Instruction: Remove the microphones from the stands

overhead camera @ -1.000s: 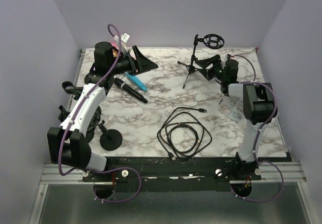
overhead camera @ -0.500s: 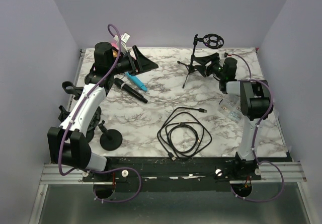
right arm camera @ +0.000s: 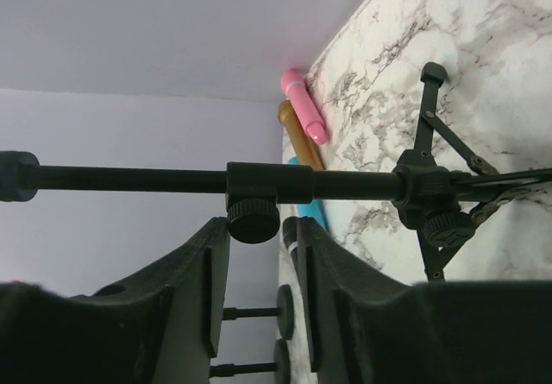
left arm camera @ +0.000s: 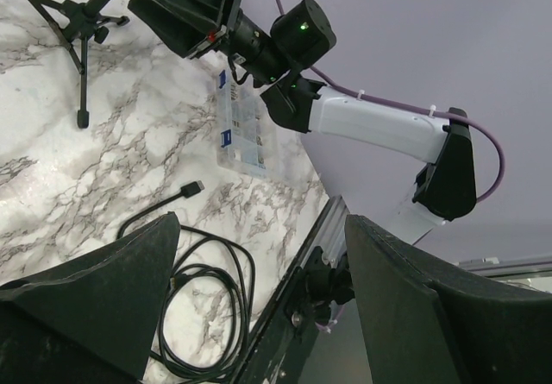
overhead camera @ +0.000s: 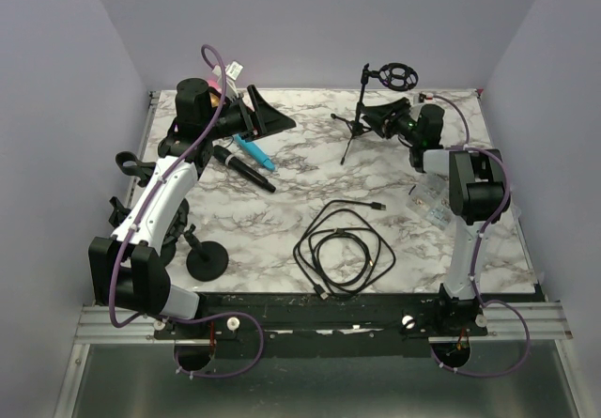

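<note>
Briefly, left to right. Left end effector (left arm camera: 263, 222) is held released, jaws wide, nothing between them, over the far left of the worktop (overhead camera: 282, 202). Near it a black microphone (overhead camera: 244, 171) is seen lying flat on the marble, touching or nearly touching a teal stick (overhead camera: 254, 152); it is not in any holder. Risk there: if a pick is tried, the round body could be rolled away, or the teal stick caught along with it, since the two lie so close. Coiled cable (overhead camera: 343, 249) is laid mid-worktop, well apart; no hazard judged. Tripod stand (overhead camera: 362, 94) is set upright at the far right. Its ring clip (overhead camera: 399, 75) looks empty, though it is too small to be certain. Right end effector (right arm camera: 256, 242) is placed astride the stand's pole, jaws standing narrow around a knob (right arm camera: 253, 220); whether it is actually clamped cannot be told. Main risk: the knob is pinched instead of the pole, so the grip is uneven and the light stand is twisted, dragged or tipped on its thin legs. A clear box (overhead camera: 434, 202) near the right arm could be knocked on withdrawal.
</note>
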Robot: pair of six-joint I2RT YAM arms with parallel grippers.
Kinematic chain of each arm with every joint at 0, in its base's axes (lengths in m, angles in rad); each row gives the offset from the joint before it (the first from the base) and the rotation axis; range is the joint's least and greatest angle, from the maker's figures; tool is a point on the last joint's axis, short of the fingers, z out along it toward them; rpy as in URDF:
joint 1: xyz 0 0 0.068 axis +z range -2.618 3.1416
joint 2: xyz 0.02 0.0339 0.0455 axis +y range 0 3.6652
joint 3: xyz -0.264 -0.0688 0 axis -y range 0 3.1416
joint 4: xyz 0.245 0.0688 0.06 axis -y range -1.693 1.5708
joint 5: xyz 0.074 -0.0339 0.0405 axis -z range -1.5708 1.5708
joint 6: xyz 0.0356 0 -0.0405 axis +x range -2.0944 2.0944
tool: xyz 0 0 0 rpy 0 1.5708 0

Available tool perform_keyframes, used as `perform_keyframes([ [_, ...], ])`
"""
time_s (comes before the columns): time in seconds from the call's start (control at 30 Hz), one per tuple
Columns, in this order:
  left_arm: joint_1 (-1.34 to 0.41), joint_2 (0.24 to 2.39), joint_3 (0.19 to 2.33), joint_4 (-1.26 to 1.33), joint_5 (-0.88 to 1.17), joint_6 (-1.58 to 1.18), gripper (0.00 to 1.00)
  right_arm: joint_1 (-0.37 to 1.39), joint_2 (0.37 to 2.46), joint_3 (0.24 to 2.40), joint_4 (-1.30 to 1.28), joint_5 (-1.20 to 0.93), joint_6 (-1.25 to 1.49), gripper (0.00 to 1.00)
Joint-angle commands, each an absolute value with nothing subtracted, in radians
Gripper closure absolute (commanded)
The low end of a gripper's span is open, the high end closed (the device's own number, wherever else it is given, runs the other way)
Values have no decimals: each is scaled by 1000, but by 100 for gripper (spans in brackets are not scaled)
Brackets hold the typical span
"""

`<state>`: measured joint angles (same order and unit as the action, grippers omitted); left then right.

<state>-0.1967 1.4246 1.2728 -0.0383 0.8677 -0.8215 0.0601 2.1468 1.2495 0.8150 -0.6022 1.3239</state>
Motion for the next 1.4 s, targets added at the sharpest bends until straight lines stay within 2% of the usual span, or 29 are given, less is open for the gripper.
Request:
perform_keyframes([
  [0.0,-199,1425,1268,-8,894,-826,21,50,2155,1285,806,-629,1261,63],
  [0.17,-199,1424,1269,-11,894,-825,21,51,2149,1290,749,-612,1181,89],
  [0.27,-199,1424,1270,-13,892,-823,20,52,2135,1292,695,-580,1096,98],
  [0.6,-199,1428,1272,-18,889,-819,21,108,2004,1235,500,-323,564,99],
  [0.7,-200,1428,1270,-19,885,-818,21,122,1993,1216,509,-299,500,99],
  [0.8,-199,1434,1273,-28,882,-810,20,120,1987,1188,561,-325,549,99],
  [0.83,-199,1439,1274,-31,882,-808,21,116,1985,1175,583,-341,596,98],
  [0.97,-199,1442,1276,-36,880,-805,21,84,2017,1127,755,-450,872,72],
  [1.1,-199,1441,1276,-35,882,-806,21,58,2112,1143,945,-527,1140,53],
  [1.3,-198,1439,1279,-35,885,-808,21,50,2304,1303,1077,-619,1503,32],
  [1.37,-198,1437,1278,-35,885,-808,21,50,2339,1347,1085,-616,1582,29],
])
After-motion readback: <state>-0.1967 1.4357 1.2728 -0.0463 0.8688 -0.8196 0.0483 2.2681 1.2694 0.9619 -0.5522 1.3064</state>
